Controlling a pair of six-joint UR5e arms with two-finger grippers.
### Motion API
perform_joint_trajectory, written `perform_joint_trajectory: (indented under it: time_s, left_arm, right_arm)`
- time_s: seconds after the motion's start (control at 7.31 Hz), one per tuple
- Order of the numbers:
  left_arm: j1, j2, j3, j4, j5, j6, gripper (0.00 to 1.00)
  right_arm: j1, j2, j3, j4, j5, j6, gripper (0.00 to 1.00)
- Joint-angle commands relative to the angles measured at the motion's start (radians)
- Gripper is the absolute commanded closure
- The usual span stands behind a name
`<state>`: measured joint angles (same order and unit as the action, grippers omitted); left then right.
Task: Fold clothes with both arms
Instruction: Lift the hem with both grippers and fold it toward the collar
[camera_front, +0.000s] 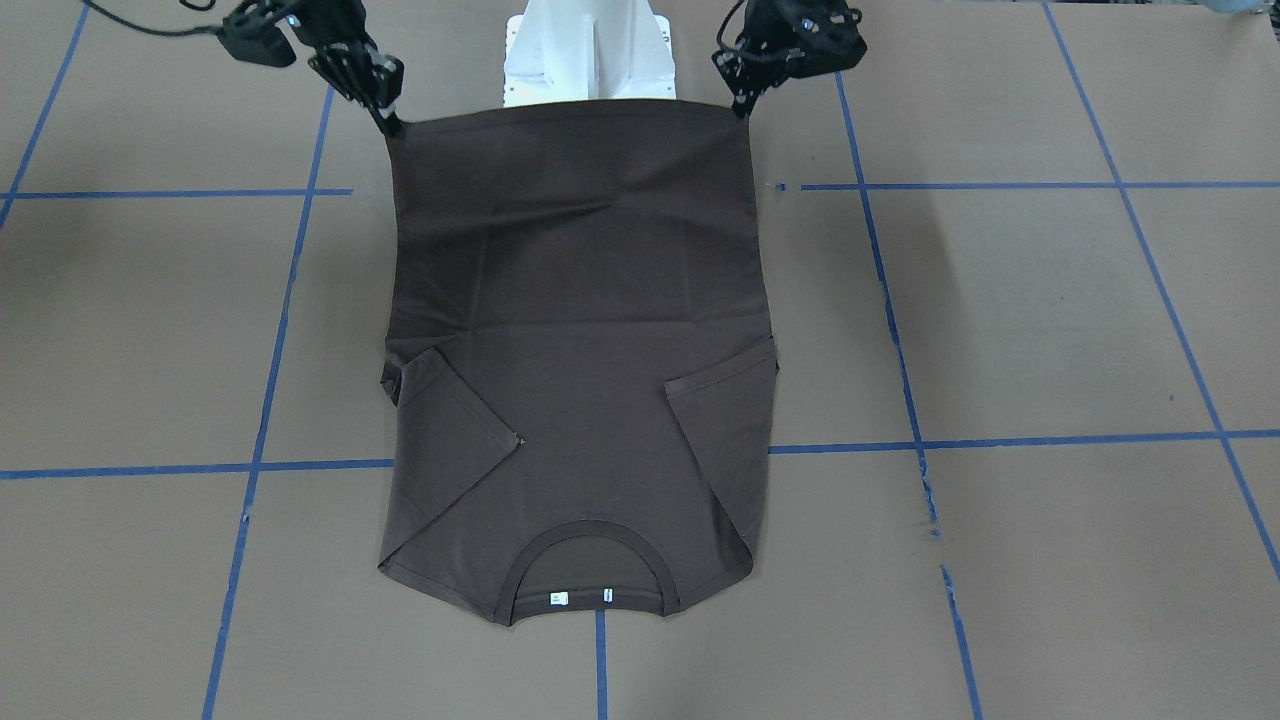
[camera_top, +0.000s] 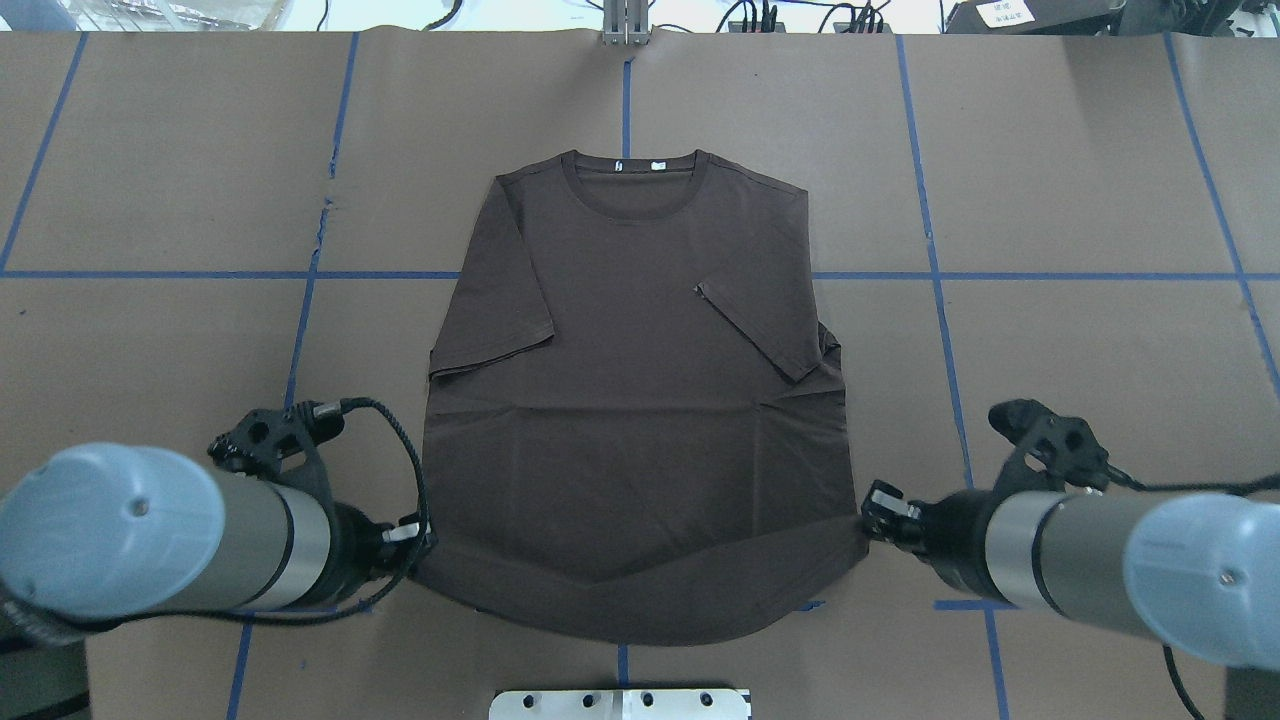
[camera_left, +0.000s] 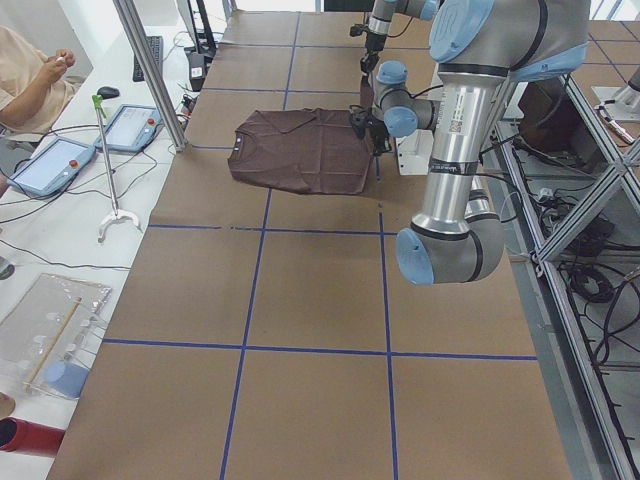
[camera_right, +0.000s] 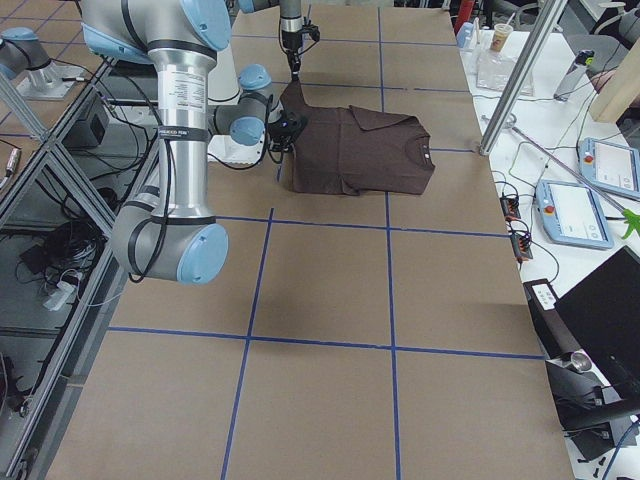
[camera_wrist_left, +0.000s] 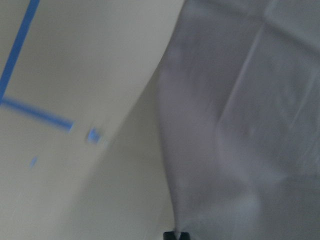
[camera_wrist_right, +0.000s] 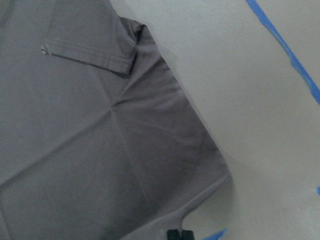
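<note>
Clearly both arms are set for a lengthwise fold. The T-shirt (camera_top: 630, 400) lies face up in the middle of the brown desk (camera_top: 1050, 330), with its collar (camera_top: 633, 190) at the upper centre of the overhead view, away from the robot. Both sleeves are turned in over the chest, which narrows the cloth to a rough rectangle.

The left end effector (camera_front: 742, 105) is clenched on one corner of the hem, at the upper right of the front-facing view. The right end effector (camera_front: 390, 122) is clenched on the other corner, at the upper left. The hem bows in a slack curve between them and looks raised off the desk. That even hold probably keeps the edge from sagging further as it is carried towards the collar.

No container stands on the desk. Off it, at the lower left of the exterior left view, a clear tray (camera_left: 50, 320) holds a thin stick and a small blue round piece.
</note>
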<state>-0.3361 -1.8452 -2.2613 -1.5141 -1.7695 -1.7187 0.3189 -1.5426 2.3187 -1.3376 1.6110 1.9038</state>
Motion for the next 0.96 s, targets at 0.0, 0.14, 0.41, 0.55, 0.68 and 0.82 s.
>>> perform_joint_trajectory:
  time_s: [0.0,0.14,0.41,0.55,0.68,0.82]
  left_arm:
    - [-0.177,-0.138,0.203,-0.014,-0.002,0.162,1.00]
    - [-0.240,-0.164,0.326,-0.115,-0.002,0.216,1.00]
    - [-0.360,-0.201,0.618,-0.503,-0.001,0.231,1.00]
    - [-0.407,-0.277,0.740,-0.547,-0.001,0.238,1.00]
    - [-0.447,-0.317,0.793,-0.551,0.001,0.287,1.00]
    - [-0.475,-0.341,0.804,-0.552,0.018,0.304,1.00]
  right_arm:
    - [0.258,0.183,-0.222,-0.002,0.194,-0.174,1.00]
    - [0.325,0.259,-0.351,-0.002,0.201,-0.269,1.00]
    - [0.431,0.431,-0.632,0.014,0.199,-0.407,1.00]
    - [0.474,0.484,-0.730,0.015,0.199,-0.448,1.00]
    - [0.506,0.568,-0.840,0.015,0.198,-0.484,1.00]
    - [0.506,0.620,-0.937,0.017,0.190,-0.489,1.00]
